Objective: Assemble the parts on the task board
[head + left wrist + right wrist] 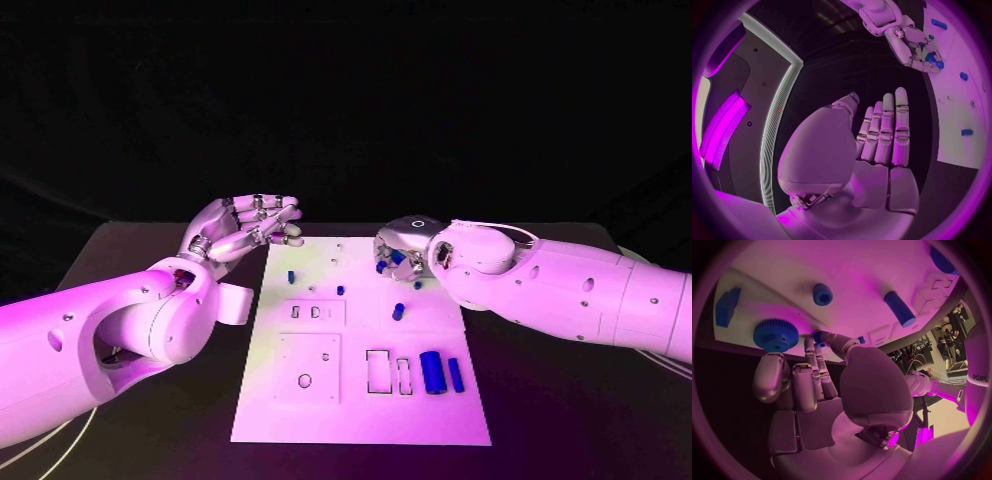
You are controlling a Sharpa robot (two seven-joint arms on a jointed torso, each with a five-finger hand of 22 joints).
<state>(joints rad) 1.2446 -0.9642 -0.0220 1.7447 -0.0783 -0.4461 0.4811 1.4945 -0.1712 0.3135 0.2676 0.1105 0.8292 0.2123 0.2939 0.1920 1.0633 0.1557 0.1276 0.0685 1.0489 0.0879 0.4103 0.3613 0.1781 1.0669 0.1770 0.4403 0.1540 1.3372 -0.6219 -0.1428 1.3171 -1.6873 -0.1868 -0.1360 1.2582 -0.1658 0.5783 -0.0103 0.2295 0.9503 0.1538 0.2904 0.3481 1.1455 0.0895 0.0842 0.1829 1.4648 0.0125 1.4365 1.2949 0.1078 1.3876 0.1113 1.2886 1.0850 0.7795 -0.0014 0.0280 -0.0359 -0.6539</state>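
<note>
The white task board (361, 415) lies in the middle of the table, with several small blue parts on it. My right hand (400, 250) hangs over the board's far right part, fingers pointing down. In the right wrist view its thumb and a finger pinch a small blue part (819, 336) next to a blue gear (775, 335). A short blue peg (822, 294) and a long blue peg (899, 308) stand close by. My left hand (245, 228) is raised beside the board's far left corner, fingers apart and holding nothing. The left wrist view shows its straight fingers (882, 135) and the right hand (911, 42).
A thick blue cylinder (431, 372) and a thin blue bar (405, 375) lie near the board's near right part beside a rectangular slot (378, 370). Small blue pieces (290, 275) stand further back. Black table surface (159, 250) surrounds the board.
</note>
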